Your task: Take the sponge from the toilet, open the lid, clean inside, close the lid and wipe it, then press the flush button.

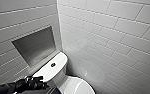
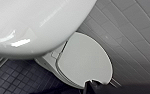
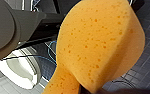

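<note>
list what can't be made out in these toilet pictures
1. Head view: the front of the lid is cut off by the bottom edge, and the left arm covers the near corner of the tank.
2. Left wrist view: the shut lid hides everything under it.
3. Right wrist view: the sponge blocks much of the floor; the toilet beside it is too blurred for detail.

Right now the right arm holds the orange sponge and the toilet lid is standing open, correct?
No, the lid is down, lying shut, not standing open; the left wrist view shows it. The part about the orange sponge holds.
</note>
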